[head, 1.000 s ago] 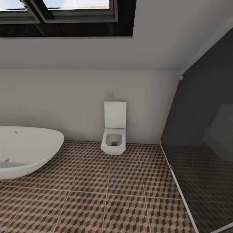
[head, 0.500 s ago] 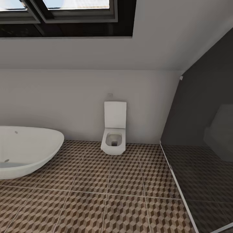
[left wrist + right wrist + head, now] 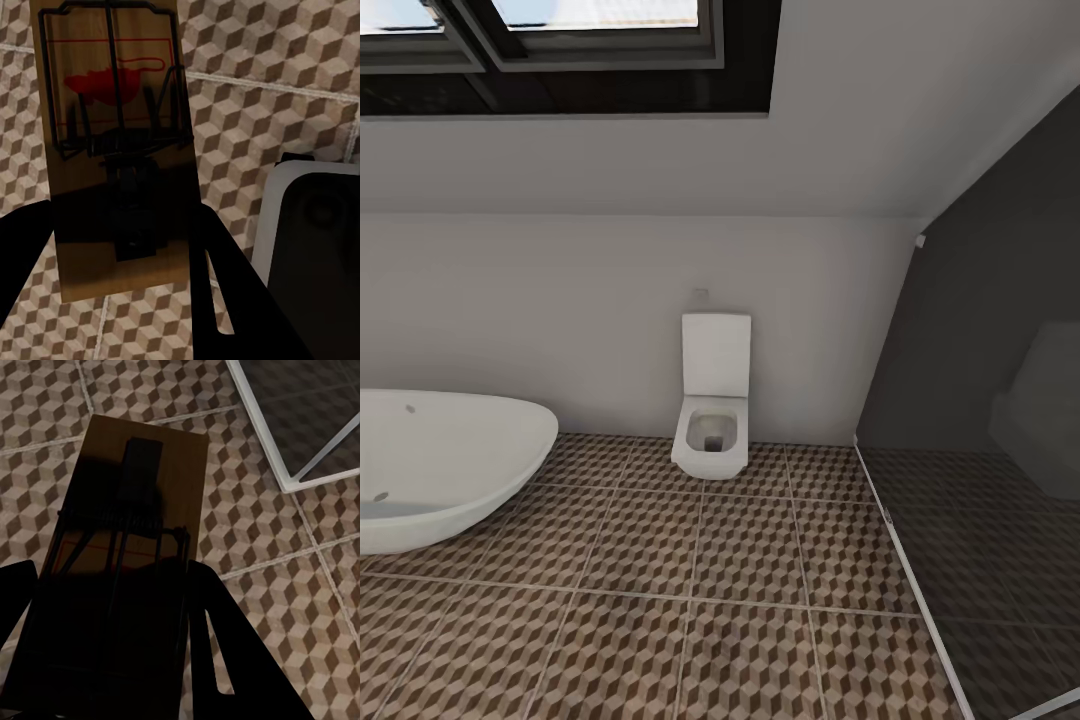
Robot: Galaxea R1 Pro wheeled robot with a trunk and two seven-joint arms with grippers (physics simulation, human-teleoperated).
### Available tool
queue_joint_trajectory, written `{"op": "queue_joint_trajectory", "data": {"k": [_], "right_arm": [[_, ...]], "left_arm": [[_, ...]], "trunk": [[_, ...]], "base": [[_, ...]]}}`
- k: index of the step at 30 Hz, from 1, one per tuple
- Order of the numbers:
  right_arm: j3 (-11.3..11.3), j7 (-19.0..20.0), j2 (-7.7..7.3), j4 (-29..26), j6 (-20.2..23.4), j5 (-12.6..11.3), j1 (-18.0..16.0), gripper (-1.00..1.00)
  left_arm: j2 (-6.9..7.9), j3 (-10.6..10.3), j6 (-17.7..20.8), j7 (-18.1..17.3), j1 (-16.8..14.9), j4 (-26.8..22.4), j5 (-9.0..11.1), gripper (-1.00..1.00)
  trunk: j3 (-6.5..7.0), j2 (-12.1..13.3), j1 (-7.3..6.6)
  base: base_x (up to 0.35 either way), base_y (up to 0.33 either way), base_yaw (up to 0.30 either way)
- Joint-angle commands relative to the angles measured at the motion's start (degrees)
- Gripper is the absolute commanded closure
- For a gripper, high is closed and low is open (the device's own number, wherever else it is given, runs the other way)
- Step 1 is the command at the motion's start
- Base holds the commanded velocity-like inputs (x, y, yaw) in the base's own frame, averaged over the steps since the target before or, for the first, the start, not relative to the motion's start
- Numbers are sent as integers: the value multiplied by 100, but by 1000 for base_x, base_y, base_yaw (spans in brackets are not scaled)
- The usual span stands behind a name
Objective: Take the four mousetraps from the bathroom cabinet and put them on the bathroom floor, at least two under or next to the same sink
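Both arms loaded. Left gripper is clamped on a mousetrap, wire frame and red spot facing the camera, board hanging over the bathroom floor. Right gripper likewise closed around a second mousetrap; this one sits in shadow, so the exact grip contact is hard to read.

Head view: bathtub at left, toilet against the far wall, dark glass partition at right. Tub and toilet bowl look empty.

Risks, as I judge them: setting these down here would leave them away from any sink, failing the placement rule; a loose pinch on a thin board could let it swing or slip while the base travels.
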Motion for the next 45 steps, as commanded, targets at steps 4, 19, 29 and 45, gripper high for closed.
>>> {"op": "queue_joint_trajectory", "data": {"k": [4, 19, 29, 45], "right_arm": [[53, -49, -1, -2, -9, -12, -3, 100], [53, -49, -1, 0, -9, -13, -3, 100], [51, -49, -1, -3, -9, -12, -3, 100], [51, -49, -1, 0, -9, -12, -3, 100]], "left_arm": [[-3, -40, -20, 34, -7, 15, -12, 100], [-3, -40, -20, 34, -7, 15, -12, 100], [-3, -40, -20, 34, -7, 15, -13, 100], [-3, -40, -20, 34, -7, 15, -13, 100]], "trunk": [[-11, -11, 3], [-11, -11, 3], [-11, -11, 3], [-11, -11, 3]], "base": [[0, 0, 0], [0, 0, 0], [0, 0, 0], [0, 0, 0]]}}
